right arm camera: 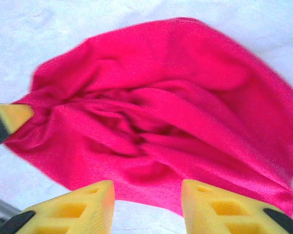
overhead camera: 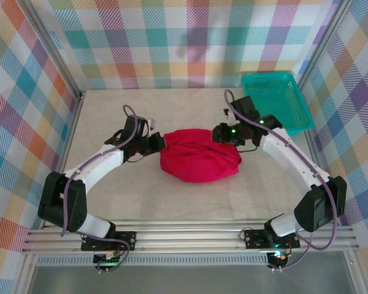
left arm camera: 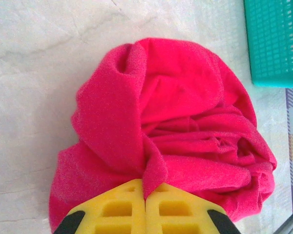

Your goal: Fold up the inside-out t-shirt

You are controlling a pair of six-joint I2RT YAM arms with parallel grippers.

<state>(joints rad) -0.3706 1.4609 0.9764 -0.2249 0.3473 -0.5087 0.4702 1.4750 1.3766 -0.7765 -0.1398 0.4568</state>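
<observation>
Red bundle between two grippers, one pinching and one parted.

The inside-out t-shirt [overhead camera: 199, 154] lies bunched in a rumpled heap on the pale table [overhead camera: 110, 116], directly between the two sets of jaws. A teal basket [overhead camera: 276, 98] sits in the far right corner, beyond and outward of the right gripper [overhead camera: 218, 131] and apart from the cloth. Nothing lies between either gripper and the cloth. The left gripper [left arm camera: 145, 187] has its yellow fingers pressed together on a raised fold at the heap's near edge, and the rest of the shirt spreads out ahead of them. The right gripper's fingers stand apart, gripping nothing, with the shirt's edge just ahead of the tips. Both arms bow outward at the elbow, wrists turned inward to face each other across the heap.
</observation>
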